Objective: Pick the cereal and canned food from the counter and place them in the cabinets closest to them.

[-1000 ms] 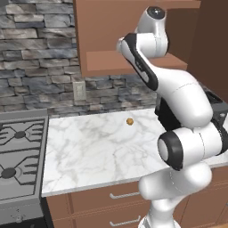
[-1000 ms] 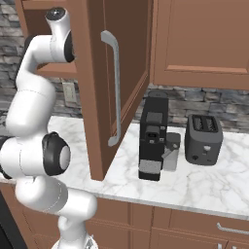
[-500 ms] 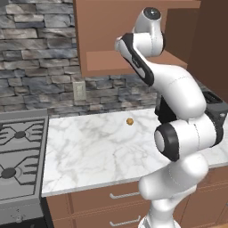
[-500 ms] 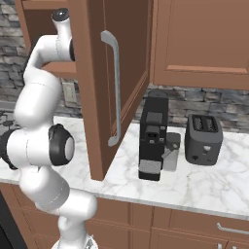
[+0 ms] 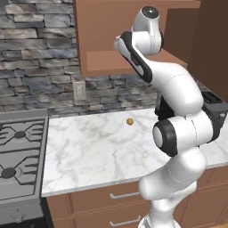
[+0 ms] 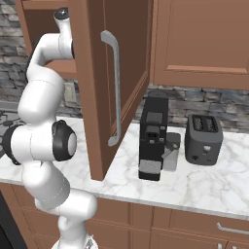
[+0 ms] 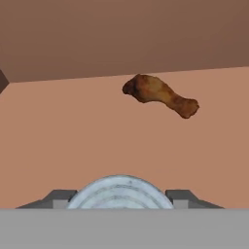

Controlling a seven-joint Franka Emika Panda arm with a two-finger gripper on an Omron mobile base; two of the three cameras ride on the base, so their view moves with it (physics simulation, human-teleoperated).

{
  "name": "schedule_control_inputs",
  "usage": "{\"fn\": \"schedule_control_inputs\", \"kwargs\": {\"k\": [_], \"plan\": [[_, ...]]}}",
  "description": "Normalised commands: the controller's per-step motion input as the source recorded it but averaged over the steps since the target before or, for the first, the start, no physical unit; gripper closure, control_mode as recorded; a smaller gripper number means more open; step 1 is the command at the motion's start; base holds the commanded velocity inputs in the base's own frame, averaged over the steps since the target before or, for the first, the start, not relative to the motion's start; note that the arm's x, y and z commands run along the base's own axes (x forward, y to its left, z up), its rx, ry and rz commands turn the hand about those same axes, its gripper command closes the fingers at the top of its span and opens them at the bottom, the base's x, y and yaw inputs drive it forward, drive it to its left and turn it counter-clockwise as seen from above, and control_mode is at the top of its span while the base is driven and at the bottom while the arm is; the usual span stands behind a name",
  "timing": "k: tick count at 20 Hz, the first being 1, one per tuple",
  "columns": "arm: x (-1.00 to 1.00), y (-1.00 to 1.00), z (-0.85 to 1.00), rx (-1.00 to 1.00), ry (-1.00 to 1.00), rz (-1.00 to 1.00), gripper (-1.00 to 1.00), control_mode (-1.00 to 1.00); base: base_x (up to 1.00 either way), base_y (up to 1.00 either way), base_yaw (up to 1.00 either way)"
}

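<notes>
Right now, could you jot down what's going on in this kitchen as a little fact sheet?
place: kitchen counter under wooden cabinets
cabinet door: swung open
arm: reaching up into the open cabinet
gripper: closed around a round silver can
on the shelf: a chicken drumstick lying beyond the can
on the counter: coffee machine, toaster, small brown item
beside the counter: stovetop

Black coffee machine (image 6: 153, 138), dark toaster (image 6: 204, 139), grey stovetop (image 5: 18, 160), browned drumstick (image 7: 160, 95) on shelf
</notes>
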Motion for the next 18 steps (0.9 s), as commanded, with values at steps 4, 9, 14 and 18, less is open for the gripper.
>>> {"fn": "schedule_control_inputs", "kwargs": {"k": [4, 9, 14, 18], "plan": [[0.0, 0.0, 0.0, 0.0, 0.0, 0.0, -1.0, -1.0, 0.0, 0.0, 0.0], [0.0, 0.0, 0.02, 0.0, 0.0, 0.0, -1.0, -1.0, 0.0, 0.0, 0.0], [-0.16, 0.0, 0.13, 0.0, -0.03, 0.0, -1.0, -1.0, 0.0, 0.0, 0.0], [-0.62, 0.0, 0.14, 0.0, -0.11, 0.05, -1.0, -1.0, 0.0, 0.0, 0.0]]}}
